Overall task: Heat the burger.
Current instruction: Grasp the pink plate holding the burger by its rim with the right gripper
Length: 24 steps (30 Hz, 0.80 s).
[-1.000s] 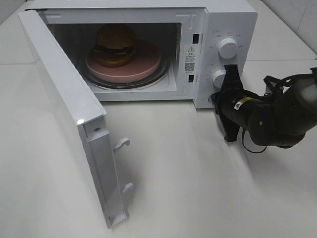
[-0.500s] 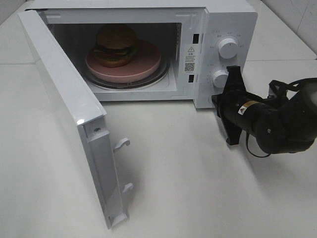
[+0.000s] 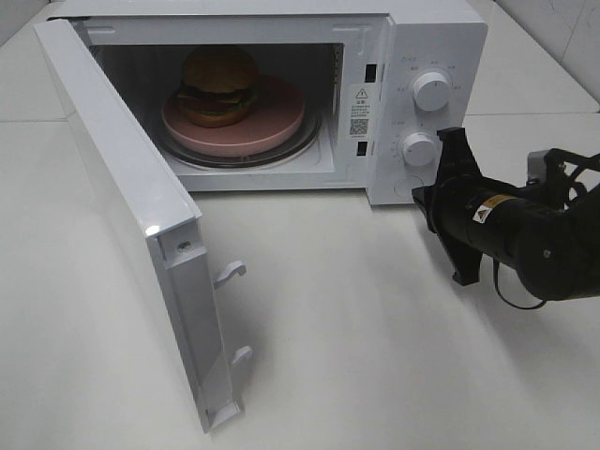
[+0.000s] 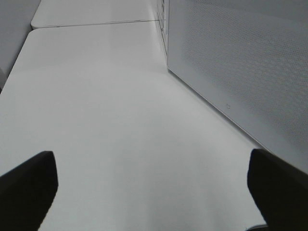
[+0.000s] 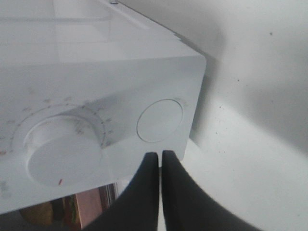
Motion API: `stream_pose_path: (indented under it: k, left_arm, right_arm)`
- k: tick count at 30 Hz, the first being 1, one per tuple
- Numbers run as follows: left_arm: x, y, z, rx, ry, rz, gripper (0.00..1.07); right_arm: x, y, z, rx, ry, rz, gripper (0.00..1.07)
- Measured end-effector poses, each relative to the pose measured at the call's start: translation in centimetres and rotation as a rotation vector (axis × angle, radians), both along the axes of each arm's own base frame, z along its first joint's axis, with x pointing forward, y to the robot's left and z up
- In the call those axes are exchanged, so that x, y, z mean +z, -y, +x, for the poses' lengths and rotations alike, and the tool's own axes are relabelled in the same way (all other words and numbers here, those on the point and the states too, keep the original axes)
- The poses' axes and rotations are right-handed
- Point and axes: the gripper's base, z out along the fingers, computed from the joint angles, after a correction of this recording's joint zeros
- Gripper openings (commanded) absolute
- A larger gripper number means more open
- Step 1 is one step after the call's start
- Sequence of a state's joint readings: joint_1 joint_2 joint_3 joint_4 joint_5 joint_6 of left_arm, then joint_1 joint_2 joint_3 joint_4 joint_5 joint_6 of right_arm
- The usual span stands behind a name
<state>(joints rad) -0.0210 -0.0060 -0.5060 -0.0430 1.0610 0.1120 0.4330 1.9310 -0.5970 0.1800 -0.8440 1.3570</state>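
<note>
The burger (image 3: pixel 220 84) sits on a pink plate (image 3: pixel 277 122) inside the white microwave (image 3: pixel 412 37), whose door (image 3: pixel 131 206) swings wide open to the left. My right gripper (image 3: pixel 421 196) is shut and empty, hovering just off the lower right corner of the control panel. In the right wrist view its closed fingertips (image 5: pixel 159 154) point at the round door button (image 5: pixel 160 120) beside the lower knob (image 5: pixel 62 154). My left gripper (image 4: pixel 154 192) is open with nothing between its fingers, low over the table beside the perforated door (image 4: pixel 240 72). It is out of the high view.
Two knobs, upper (image 3: pixel 431 91) and lower (image 3: pixel 418 148), stand on the microwave's panel. Door latch hooks (image 3: pixel 230 272) stick out from the open door's edge. White tabletop (image 3: pixel 356 356) spreads in front of the microwave.
My right gripper has shifted slightly to the right and down from the lower knob, still close to the panel. The door, plate and burger have not moved.
</note>
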Motion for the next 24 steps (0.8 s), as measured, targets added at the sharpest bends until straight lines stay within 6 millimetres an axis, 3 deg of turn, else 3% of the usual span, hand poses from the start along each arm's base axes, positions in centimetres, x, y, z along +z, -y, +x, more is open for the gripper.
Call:
stream_pose_path:
  k: [9, 13, 16, 18, 20, 21, 24]
  left_arm:
    - [0.0, 0.0, 0.0, 0.000, 0.000, 0.000, 1.05]
    - [0.0, 0.0, 0.0, 0.000, 0.000, 0.000, 1.05]
    - [0.0, 0.0, 0.0, 0.000, 0.000, 0.000, 1.05]
    - [0.0, 0.0, 0.0, 0.000, 0.000, 0.000, 1.05]
    - [0.0, 0.0, 0.0, 0.000, 0.000, 0.000, 1.05]
    - [0.0, 0.0, 0.0, 0.000, 0.000, 0.000, 1.05]
    - [0.0, 0.0, 0.0, 0.000, 0.000, 0.000, 1.05]
  right_arm:
    - [4.0, 0.6, -2.4, 0.300, -0.039, -0.408, 0.00]
    - [6.0, 1.0, -4.1, 0.522, -0.051, -0.634, 0.00]
    - [6.3, 1.0, -4.4, 0.582, -0.053, -0.682, 0.00]
    - [6.8, 0.9, -5.3, 0.848, -0.062, -0.867, 0.02]
    - [6.9, 0.8, -5.4, 0.914, -0.066, -0.904, 0.03]
    - [6.8, 0.7, -5.8, 1.070, -0.080, -0.974, 0.08]
    - [6.9, 0.7, -6.1, 1.166, -0.091, -1.004, 0.16]
